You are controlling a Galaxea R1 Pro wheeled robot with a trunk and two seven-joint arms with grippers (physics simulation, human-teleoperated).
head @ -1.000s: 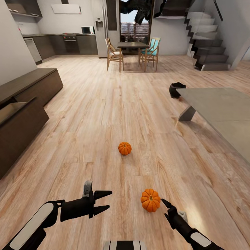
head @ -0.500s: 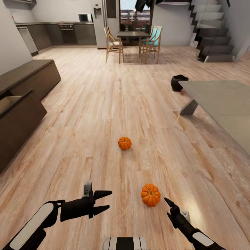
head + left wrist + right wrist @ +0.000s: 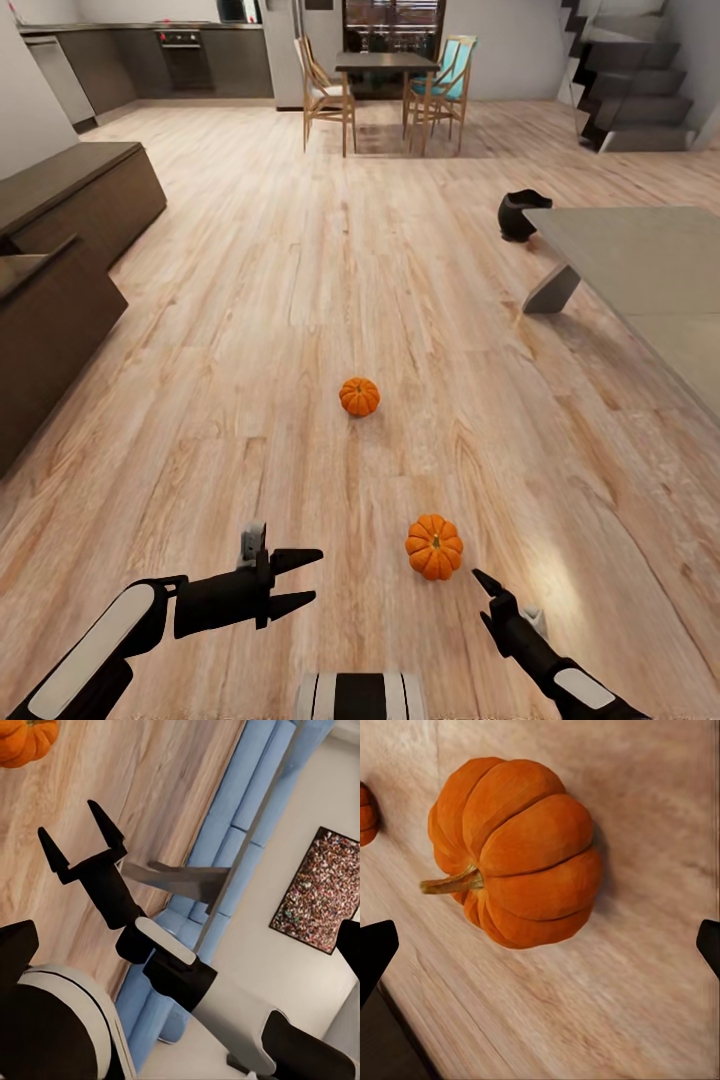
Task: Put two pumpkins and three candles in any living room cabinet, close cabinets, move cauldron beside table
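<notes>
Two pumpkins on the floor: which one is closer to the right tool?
The nearer pumpkin, just ahead of the open right tool. The other pumpkin lies farther out on the floor, toward the dining table.

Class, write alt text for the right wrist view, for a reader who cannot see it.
A bright-orange ribbed pumpkin with a short stem lies on a light wood-plank floor, seen from close above. The two dark fingertips of the right claw show at opposite edges, spread wide and not touching it. A second pumpkin peeks in at one edge.
</notes>
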